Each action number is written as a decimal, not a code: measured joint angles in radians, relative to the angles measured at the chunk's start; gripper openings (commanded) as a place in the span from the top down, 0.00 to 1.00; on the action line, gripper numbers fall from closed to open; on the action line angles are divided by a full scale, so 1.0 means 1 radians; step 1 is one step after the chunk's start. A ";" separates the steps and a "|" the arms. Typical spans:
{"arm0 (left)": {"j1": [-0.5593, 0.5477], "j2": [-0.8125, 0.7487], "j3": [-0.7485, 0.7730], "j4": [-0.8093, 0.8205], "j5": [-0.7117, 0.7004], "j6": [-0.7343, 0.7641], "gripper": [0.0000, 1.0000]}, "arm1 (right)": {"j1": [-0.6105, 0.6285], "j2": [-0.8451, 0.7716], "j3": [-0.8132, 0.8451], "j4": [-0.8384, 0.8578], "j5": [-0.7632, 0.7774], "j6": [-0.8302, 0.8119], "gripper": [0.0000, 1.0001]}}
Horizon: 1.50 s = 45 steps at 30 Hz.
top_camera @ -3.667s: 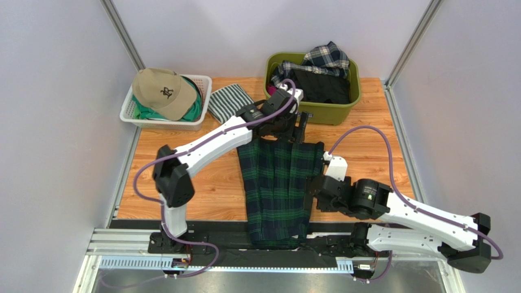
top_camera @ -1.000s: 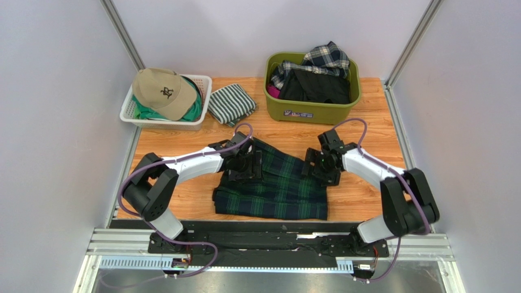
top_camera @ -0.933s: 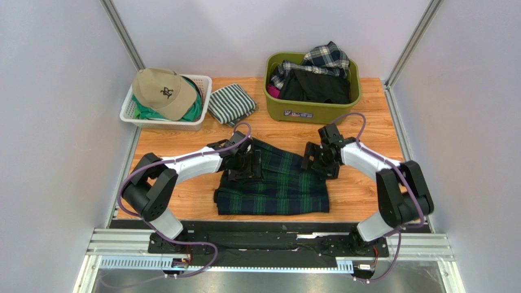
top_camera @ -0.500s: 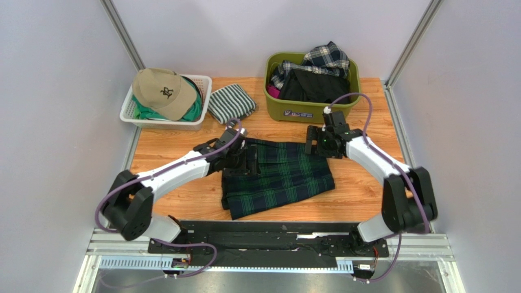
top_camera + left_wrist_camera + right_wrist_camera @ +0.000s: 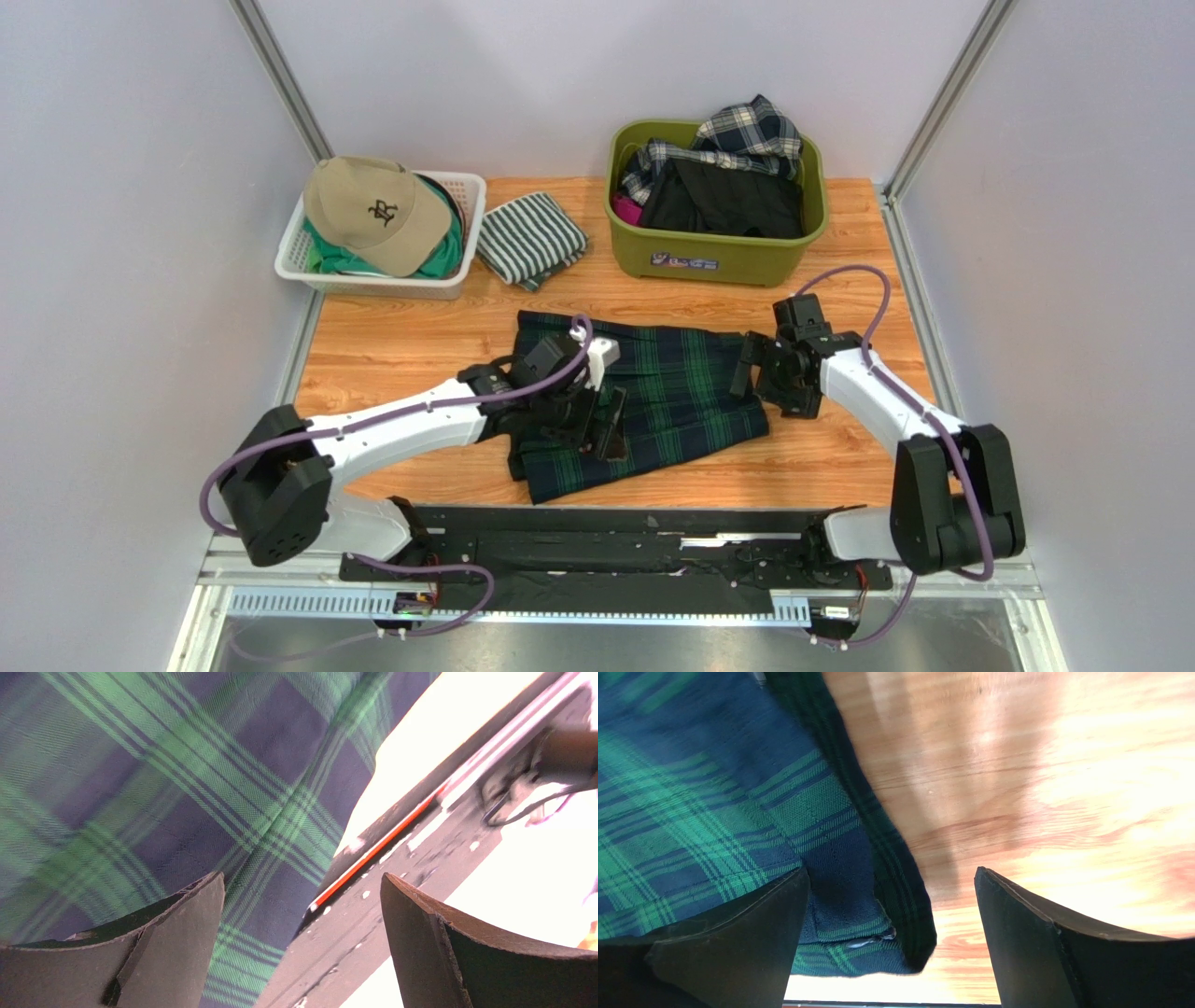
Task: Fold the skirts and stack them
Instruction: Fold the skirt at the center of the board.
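The green-navy tartan skirt (image 5: 659, 392) lies folded on the wooden table, tilted a little. My left gripper (image 5: 606, 424) is open low over its near part, above cloth near the table's front edge in the left wrist view (image 5: 302, 938). My right gripper (image 5: 765, 375) is open at the skirt's right edge, and its wrist view shows the skirt's corner (image 5: 906, 938) between the fingers, not pinched. The black skirt (image 5: 730, 199) and the navy-white-grey plaid skirt (image 5: 744, 133) lie in the green bin (image 5: 709, 255).
A white basket (image 5: 316, 269) with a tan cap (image 5: 368, 210) stands at the back left. A green-and-white striped folded cloth (image 5: 530, 235) lies beside it. A black rail (image 5: 631, 525) runs along the table's near edge.
Both grippers have let go of the tartan skirt. The left moved from its far left edge toward the near middle. The right moved from the far right corner down to the right edge.
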 measured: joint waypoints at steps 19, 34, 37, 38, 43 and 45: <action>0.003 0.200 -0.034 0.114 0.015 -0.015 0.14 | -0.023 0.151 -0.033 0.156 -0.217 0.060 0.69; 0.003 0.073 0.120 -0.039 -0.157 -0.009 0.60 | -0.008 -0.014 -0.010 0.044 -0.188 0.011 1.00; 0.003 0.164 0.187 -0.020 -0.155 -0.002 0.74 | 0.017 -0.074 0.036 -0.008 -0.165 -0.006 1.00; 0.003 0.196 0.203 -0.014 -0.148 0.002 0.78 | 0.025 -0.087 0.051 -0.018 -0.161 -0.009 1.00; 0.003 0.309 0.217 0.024 -0.085 0.006 0.84 | 0.082 -0.132 0.132 -0.081 -0.126 -0.019 1.00; 0.003 0.332 0.203 0.056 -0.037 -0.003 0.86 | 0.117 -0.134 0.167 -0.108 -0.098 -0.018 1.00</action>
